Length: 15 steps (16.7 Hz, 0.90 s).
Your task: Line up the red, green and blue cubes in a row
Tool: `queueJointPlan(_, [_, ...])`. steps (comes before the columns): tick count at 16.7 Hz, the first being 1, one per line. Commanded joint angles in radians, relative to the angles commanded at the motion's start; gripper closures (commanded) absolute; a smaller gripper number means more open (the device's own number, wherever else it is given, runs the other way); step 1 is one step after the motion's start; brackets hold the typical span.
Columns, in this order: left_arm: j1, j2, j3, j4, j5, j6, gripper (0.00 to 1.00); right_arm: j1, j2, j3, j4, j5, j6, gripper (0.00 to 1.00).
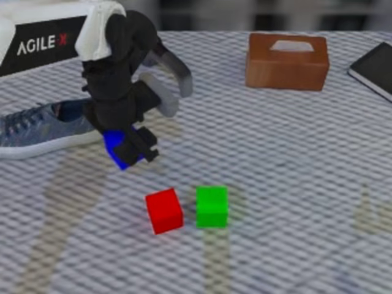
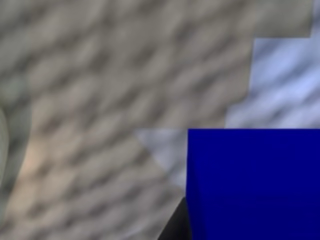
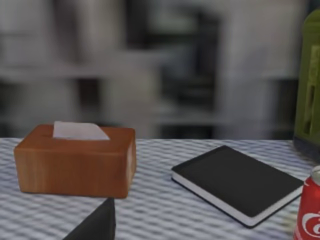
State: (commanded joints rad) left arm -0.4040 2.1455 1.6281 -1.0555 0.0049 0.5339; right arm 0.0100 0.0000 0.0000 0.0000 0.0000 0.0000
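Observation:
The red cube (image 1: 164,211) and the green cube (image 1: 212,206) sit side by side near the table's middle, a small gap between them. The blue cube (image 1: 116,150) is up and to the left of the red one, partly hidden by my left gripper (image 1: 131,147), which is shut on it. The left wrist view is filled at one corner by the blue cube (image 2: 250,185), with one dark fingertip (image 2: 177,225) against its side. My right gripper (image 3: 200,235) is outside the top view and holds nothing; its one visible fingertip (image 3: 100,222) stands far to the side, open.
A blue denim shoe (image 1: 37,128) lies at the left edge, close to the left arm. A brown tissue box (image 1: 286,61) stands at the back right, and a black book (image 1: 376,67) lies at the far right. A red can (image 3: 310,210) stands beside the book.

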Motion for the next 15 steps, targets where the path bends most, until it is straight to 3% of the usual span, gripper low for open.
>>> queueJointPlan(8, [-0.038,0.019,0.047,-0.037,0.000,0.015,1.00,0.000,0.000,0.000,0.000,0.000,0.000,0.00])
queueJointPlan(15, [-0.322,0.225,0.455,-0.229,0.005,0.105,1.00,0.000,0.000,0.000,0.000,0.000,0.000,0.00])
